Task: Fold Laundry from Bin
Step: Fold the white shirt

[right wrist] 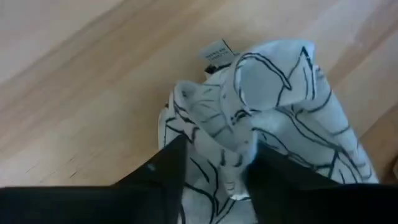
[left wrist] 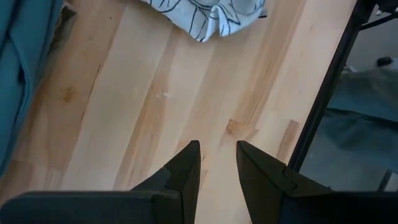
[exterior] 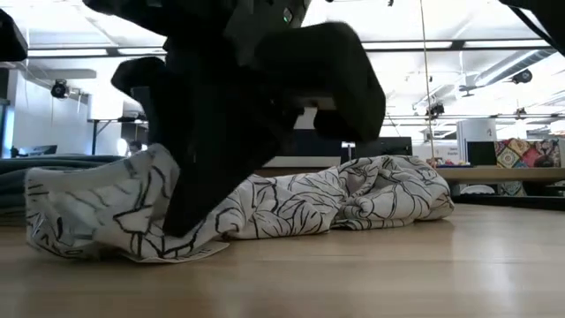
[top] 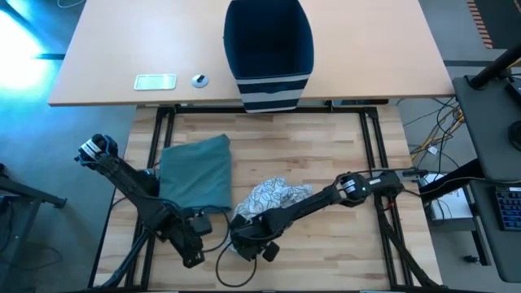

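Right fingers (right wrist: 214, 174) pinch a fold of the white leaf-print cloth (top: 273, 198) on the counter (top: 326, 155), beside the folded teal garment (top: 195, 172). Left fingers (left wrist: 217, 171) hover slightly spread, empty. Bin (top: 269, 49) stands well apart.

– what's the work surface?
– a butcher-block table (top: 326, 155) filling the lower middle of the high view, with a paler desk (top: 122, 49) across the top.

– what lies on the table?
– a folded teal cloth (top: 195, 172) at left of centre, and a crumpled white cloth with black leaf lines (top: 273, 197) just right of it, near the bottom edge.

– and on the desk?
– the navy bin (top: 269, 49) at top centre, its striped base overhanging the near edge. at upper left, a white flat device (top: 155, 81) and a small round thing (top: 199, 80) beside it.
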### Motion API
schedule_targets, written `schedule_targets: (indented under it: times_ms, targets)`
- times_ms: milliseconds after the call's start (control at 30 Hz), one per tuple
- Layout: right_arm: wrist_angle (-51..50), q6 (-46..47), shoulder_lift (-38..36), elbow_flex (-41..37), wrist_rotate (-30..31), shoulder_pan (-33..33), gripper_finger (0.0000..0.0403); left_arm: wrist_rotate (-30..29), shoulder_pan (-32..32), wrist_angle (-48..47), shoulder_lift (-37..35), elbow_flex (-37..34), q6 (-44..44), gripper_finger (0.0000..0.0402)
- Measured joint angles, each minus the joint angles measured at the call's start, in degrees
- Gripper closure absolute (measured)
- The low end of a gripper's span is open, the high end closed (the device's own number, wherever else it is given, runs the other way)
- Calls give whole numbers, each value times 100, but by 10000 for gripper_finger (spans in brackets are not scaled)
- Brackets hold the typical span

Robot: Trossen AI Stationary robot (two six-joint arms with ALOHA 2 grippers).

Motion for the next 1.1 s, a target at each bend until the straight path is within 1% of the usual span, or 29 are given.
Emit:
schedule_targets:
  times_ms: [100,167,200,267,367,467,533,633,700,800,900,1000,1100]
  targets:
    - [-169,412,1,154,12,2,317,-13,-68,-10,0,0,15,312]
    - [-480,904,-65,294,57,0,362,-139,-145,-117,0,0,22,312]
    - [-739,1151,-107,424,134,0,378,-253,-185,-168,0,0,24,312]
    - [-1431,1571,-223,735,340,-10,387,-580,-232,-260,0,0,16,312]
    - [-2701,2041,-422,1272,673,-70,393,-1244,-235,-384,2,-2,-55,309]
    - [-4026,2668,-646,1556,864,-226,394,-2112,-164,-249,2,-2,-161,295]
    - [-4724,3133,-833,1543,867,-371,394,-2886,-90,-37,18,-2,-304,280]
    - [-4622,3742,-1340,1113,774,-589,394,-4360,-39,453,183,-2,-463,257]
    - [-4619,3956,-1620,856,720,-748,394,-4999,-15,964,393,-1,-298,245]
    - [-4719,4236,-2070,276,909,-1058,394,-5191,60,1823,824,-1,208,230]
    - [-4413,4285,-2484,-411,911,-1423,394,-5193,161,2483,1374,38,703,221]
    - [-4342,4311,-2881,-947,865,-1668,394,-5109,347,2534,1932,288,769,219]
    - [-4295,4198,-3159,-1421,864,-1824,394,-4706,597,2547,2475,691,832,219]
